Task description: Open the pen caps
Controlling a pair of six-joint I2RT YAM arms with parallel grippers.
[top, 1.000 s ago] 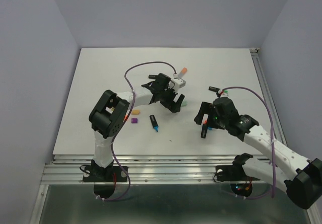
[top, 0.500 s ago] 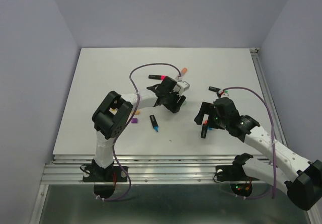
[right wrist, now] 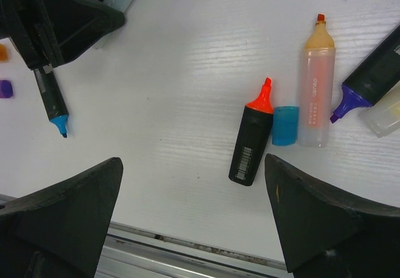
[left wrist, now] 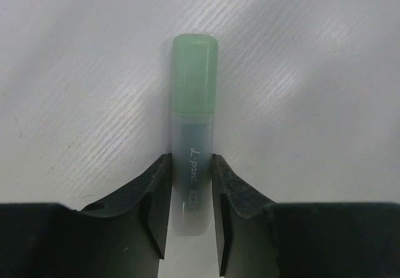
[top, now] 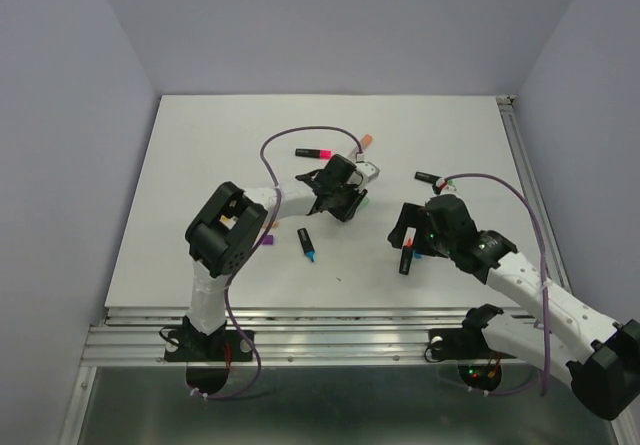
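In the left wrist view a pale translucent pen (left wrist: 192,165) with a green cap (left wrist: 195,72) lies on the white table, cap pointing away. My left gripper (left wrist: 191,159) is shut on its barrel, both fingers pressed against its sides; from above it sits mid-table (top: 345,202). My right gripper (right wrist: 192,165) hangs open over the table with nothing between its fingers, right of centre (top: 412,235). Beyond it lie an uncapped black pen with an orange tip (right wrist: 252,142), a loose blue cap (right wrist: 285,125) and a peach-tipped translucent pen (right wrist: 315,90).
A black pen with a purple tip (right wrist: 369,78) lies at the far right. A blue-tipped black pen (top: 305,244) and a purple cap (top: 267,239) lie near the left arm. A pink-tipped pen (top: 314,153) and an orange-capped pen (top: 364,142) lie further back. The table's metal front rail (right wrist: 187,253) is close.
My left gripper has gone from wide open to shut on the green-capped pen, shifting slightly right and uncovering the pink-tipped pen. The right arm has barely moved.
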